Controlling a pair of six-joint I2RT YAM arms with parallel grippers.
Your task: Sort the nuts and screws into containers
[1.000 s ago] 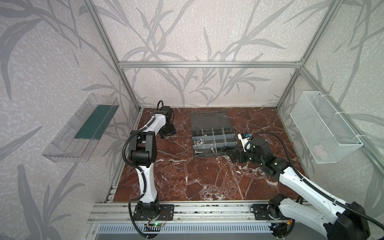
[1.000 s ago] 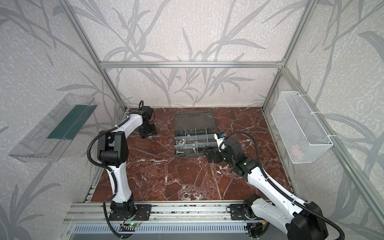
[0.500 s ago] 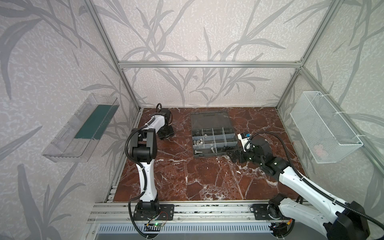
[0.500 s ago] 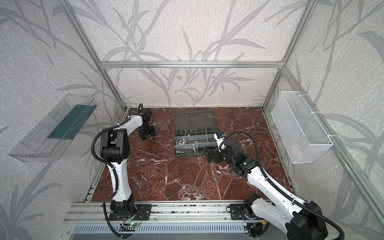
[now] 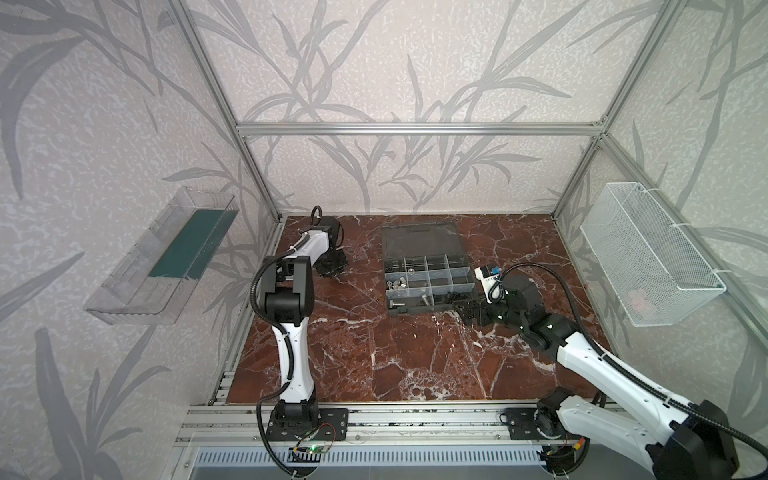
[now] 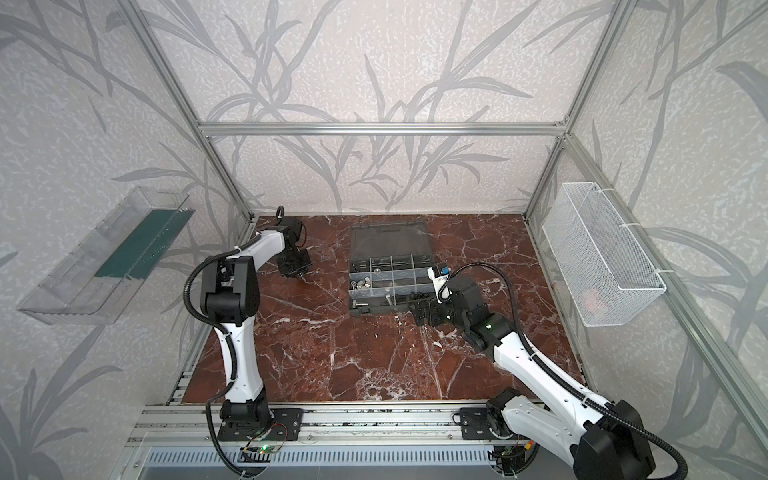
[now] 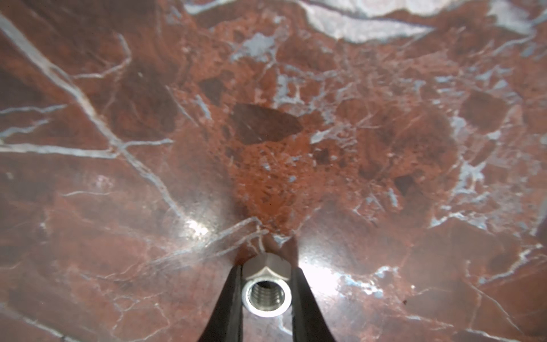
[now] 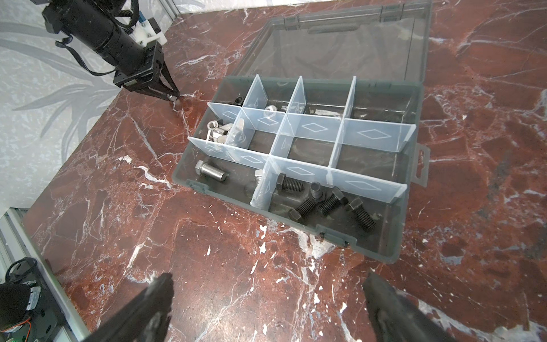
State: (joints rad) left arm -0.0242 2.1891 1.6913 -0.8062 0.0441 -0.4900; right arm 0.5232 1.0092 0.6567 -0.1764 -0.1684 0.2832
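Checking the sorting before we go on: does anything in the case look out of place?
One silver nut lies alone in a compartment by the lid, apart from the heap of silver nuts in the case's middle row. Nothing looks spilled or damaged.

Leaf-patterned walls [image 5: 415, 62] enclose a red marble floor [image 5: 415, 353]

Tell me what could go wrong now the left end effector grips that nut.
1. The left end effector pinches the silver nut only at its fingertips; it may slip on lifting.
2. The piled silver nuts fill a small compartment beside a black nut; a drop could land wrong.
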